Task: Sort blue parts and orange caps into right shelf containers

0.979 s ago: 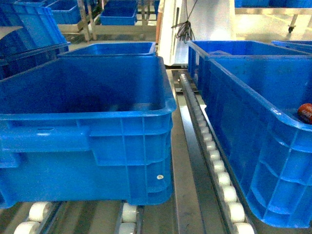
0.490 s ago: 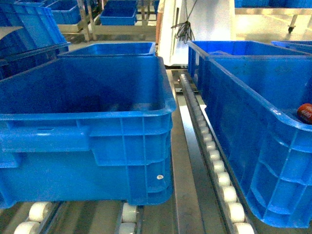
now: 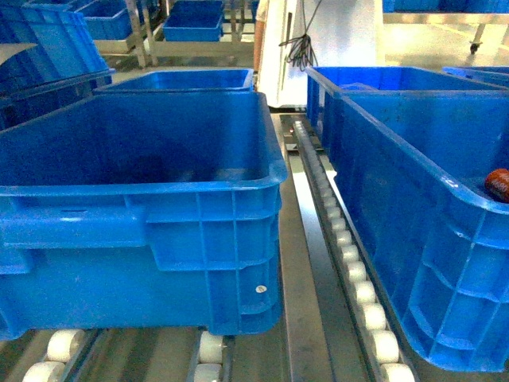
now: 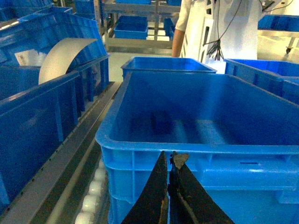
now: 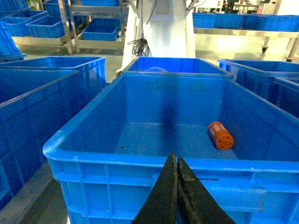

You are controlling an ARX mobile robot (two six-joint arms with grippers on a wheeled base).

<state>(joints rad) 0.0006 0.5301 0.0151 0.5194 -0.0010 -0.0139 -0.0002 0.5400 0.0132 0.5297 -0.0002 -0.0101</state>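
An orange cap (image 5: 220, 135) lies on its side on the floor of a large blue crate (image 5: 140, 161), toward the right wall. In the head view the same cap (image 3: 499, 185) peeks over that right-hand crate's rim (image 3: 413, 151). My right gripper (image 5: 174, 157) is shut with nothing in it, just in front of and below this crate's near rim. My left gripper (image 4: 169, 158) is also shut, close to the near wall of another big blue crate (image 4: 140, 140), whose inside shows a dark blue part. No other blue parts are in view. Neither gripper shows in the head view.
White rollers (image 3: 358, 286) run along the metal rail between the two crates. More blue crates (image 3: 179, 79) stand behind, and others sit on racks at the back. A white column stands beyond. A curved white sheet (image 4: 60, 58) leans in a left-hand crate.
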